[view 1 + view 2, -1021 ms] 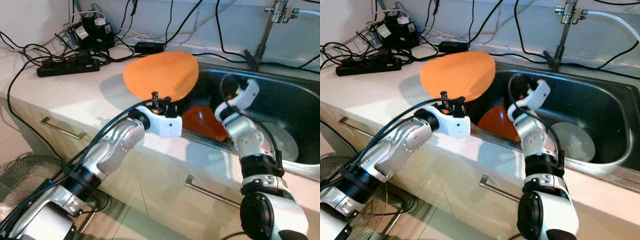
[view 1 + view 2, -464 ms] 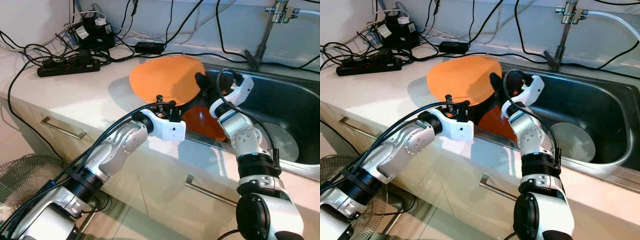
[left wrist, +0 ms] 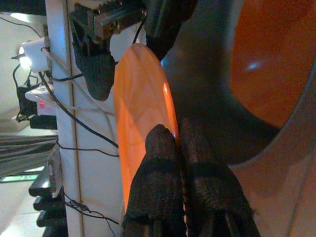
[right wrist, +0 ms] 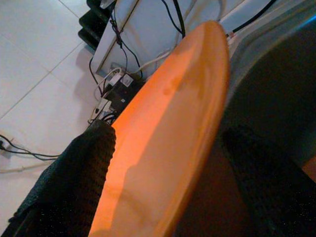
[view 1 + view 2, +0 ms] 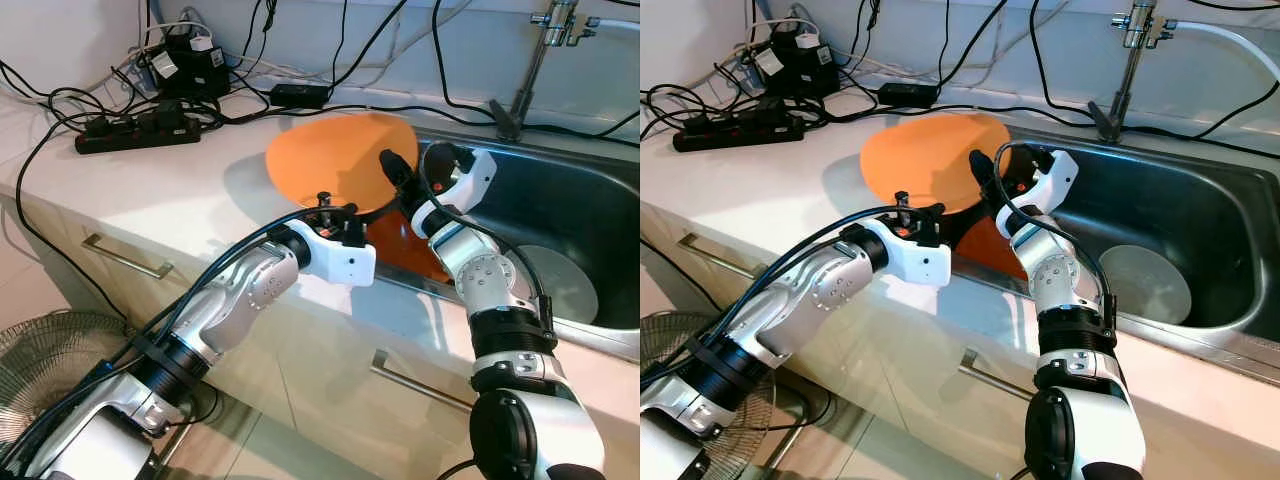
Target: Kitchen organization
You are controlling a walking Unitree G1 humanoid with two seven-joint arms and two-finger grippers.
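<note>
While your left gripper (image 3: 177, 136) pinches the orange plate (image 5: 335, 160) at frame centre, close the open right gripper (image 5: 400, 180) around its rim before releasing.

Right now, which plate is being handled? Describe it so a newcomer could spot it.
Start at the steel sink set in the white counter. At its left rim, an orange plate is held off the counter, the left gripper pinching its near edge and the right gripper straddling its sink-side edge. The other orange plate lies down in the basin.

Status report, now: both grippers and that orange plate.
Left gripper clamped on orange plate rim. Right gripper open, straddling opposite edge. Second orange plate in sink below.
</note>
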